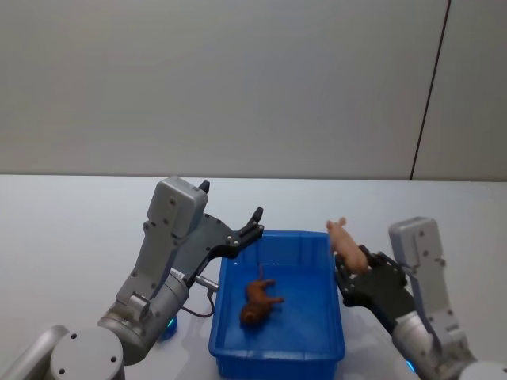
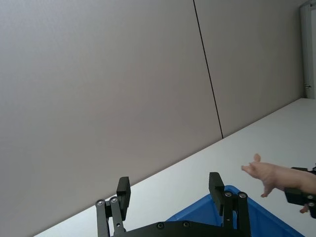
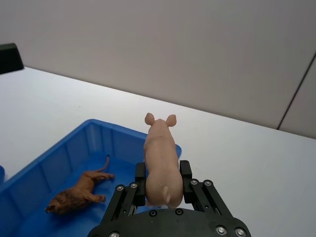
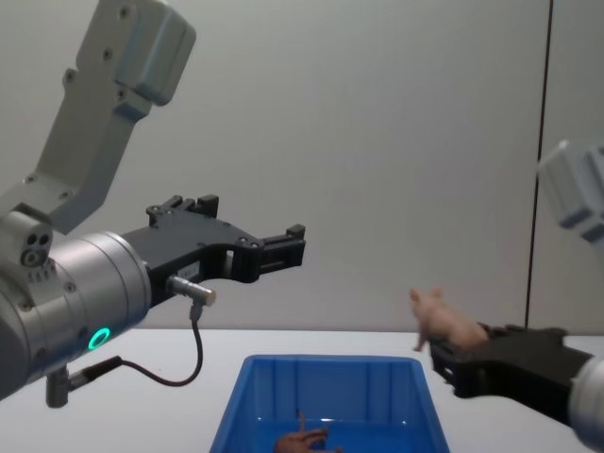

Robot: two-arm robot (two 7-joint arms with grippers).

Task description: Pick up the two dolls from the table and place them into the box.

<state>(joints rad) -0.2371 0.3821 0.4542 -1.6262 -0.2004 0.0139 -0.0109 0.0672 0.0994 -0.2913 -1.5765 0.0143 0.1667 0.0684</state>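
Pink doll point(image 1: 346, 244) is clamped between the fingers of the right gripper point(image 3: 163, 170), held in the air over the right rim of the box point(image 1: 277, 354), right of centre in the head view. Brown doll point(image 1: 258, 302) lies on its side on the box floor, lower centre. Left gripper point(image 2: 169, 183) hovers spread wide and empty above the box's upper-left corner. White table point(image 1: 63, 229) stretches beneath.

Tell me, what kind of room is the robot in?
Probably a robot testing lab: a plain white table, a bare grey wall, and the right gripper holding a pink pig doll near a blue box.
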